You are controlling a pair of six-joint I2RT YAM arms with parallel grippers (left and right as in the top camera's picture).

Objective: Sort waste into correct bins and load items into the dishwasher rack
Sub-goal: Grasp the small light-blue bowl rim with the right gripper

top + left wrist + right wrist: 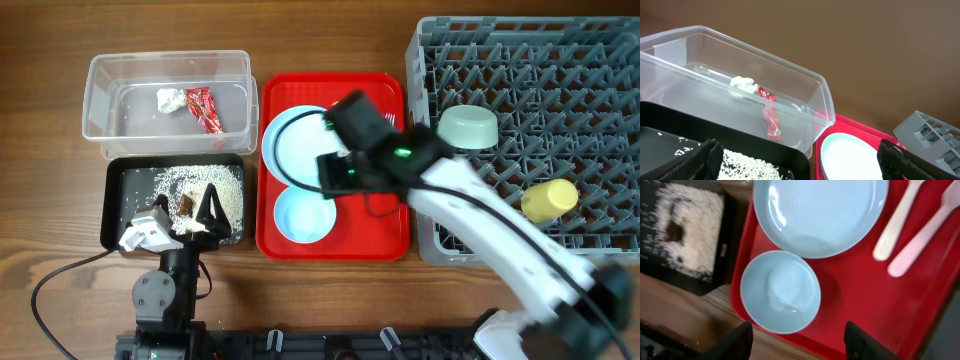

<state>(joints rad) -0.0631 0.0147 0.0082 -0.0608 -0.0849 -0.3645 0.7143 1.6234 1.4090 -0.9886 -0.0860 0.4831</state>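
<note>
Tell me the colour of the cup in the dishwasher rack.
The cup is yellow; the overhead view shows it best.

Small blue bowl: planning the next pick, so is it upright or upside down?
Upright. The small blue bowl shows its hollow, empty inside, rim up, on the red tray.

Desk (45, 200): brown wood surface, grain running left to right, matte finish. It fills the overhead frame out to every edge. Same wood shows in both wrist views, darker-toned in the left one. Lighting even and diffuse; shadows soft, short.
</note>
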